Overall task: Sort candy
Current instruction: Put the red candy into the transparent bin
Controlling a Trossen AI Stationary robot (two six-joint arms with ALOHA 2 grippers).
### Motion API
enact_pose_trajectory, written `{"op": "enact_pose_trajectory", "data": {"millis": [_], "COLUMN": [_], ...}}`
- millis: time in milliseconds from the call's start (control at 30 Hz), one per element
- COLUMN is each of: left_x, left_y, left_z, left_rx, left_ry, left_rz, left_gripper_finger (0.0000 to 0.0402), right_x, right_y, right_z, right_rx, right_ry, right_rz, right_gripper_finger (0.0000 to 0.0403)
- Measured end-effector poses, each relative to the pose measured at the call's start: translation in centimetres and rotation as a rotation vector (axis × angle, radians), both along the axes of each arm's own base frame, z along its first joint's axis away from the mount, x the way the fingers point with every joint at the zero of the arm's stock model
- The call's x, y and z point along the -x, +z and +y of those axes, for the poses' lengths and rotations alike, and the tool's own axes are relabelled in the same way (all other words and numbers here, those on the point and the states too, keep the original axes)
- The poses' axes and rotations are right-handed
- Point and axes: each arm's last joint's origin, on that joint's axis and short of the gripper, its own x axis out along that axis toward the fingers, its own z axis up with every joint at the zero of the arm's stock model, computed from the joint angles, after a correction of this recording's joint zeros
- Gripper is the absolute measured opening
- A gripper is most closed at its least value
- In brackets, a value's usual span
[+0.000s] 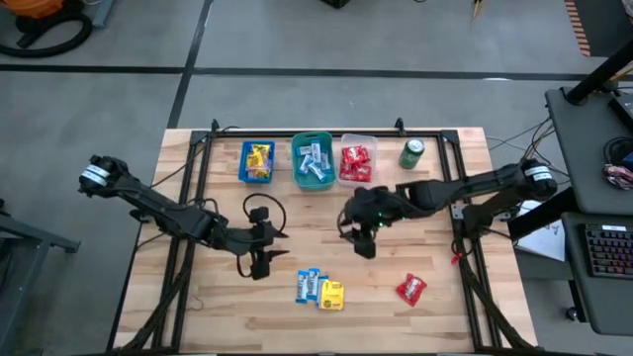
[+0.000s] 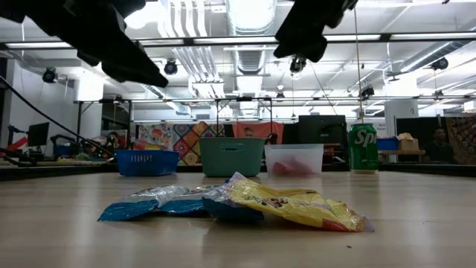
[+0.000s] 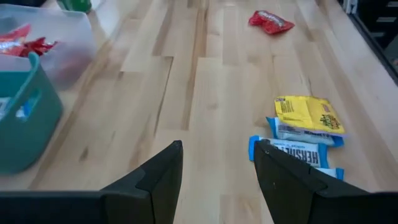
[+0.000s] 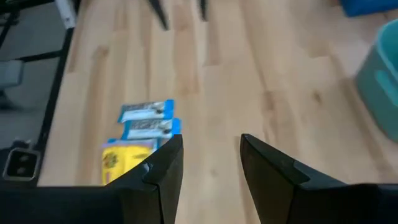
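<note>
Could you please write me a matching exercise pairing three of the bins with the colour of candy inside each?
Things:
1. blue bin
2. teal bin
3. clear bin

Candy inside:
A. red
B. yellow
C. light blue-white

Pairs: 1-B, 2-C, 3-A

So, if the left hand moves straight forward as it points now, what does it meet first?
Probably the light blue-white wrapped candy packets lying just beyond one finger of the open left hand; directly between the fingers only bare wooden table shows.
</note>
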Motion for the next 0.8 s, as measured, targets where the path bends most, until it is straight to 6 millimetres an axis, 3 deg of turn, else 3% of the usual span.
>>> {"op": "enact_pose_trajectory", "data": {"millis": [267,500,633,800], "left_x": [-0.4,-1.8,-2.6,-3.2], "left_y": [-1.7,-2.4,-2.4,-1.8], "left_z": [-0.3,-1.0,-1.3,-1.6], "left_rx": [0.008,-0.032,-0.070,-0.117], "left_ry": [-0.008,-0.023,-0.043,-0.064], "left_rz": [-0.014,0.028,0.044,0.062], "left_gripper_finger": [0.0180,0.0180,0.0180,0.0180], "right_x": [1.1,3.2,4.9,6.6], "right_y": [-0.6,-2.3,-3.4,-3.8], "right_z": [3.2,4.5,5.3,7.2], "right_rx": [-0.050,-0.241,-0.280,-0.320], "right_ry": [0.046,-0.182,-0.364,-0.495], "right_rz": [0.093,0.411,0.624,0.762], "right_gripper_finger": [0.0153,0.0152,0.0153,0.0153]}}
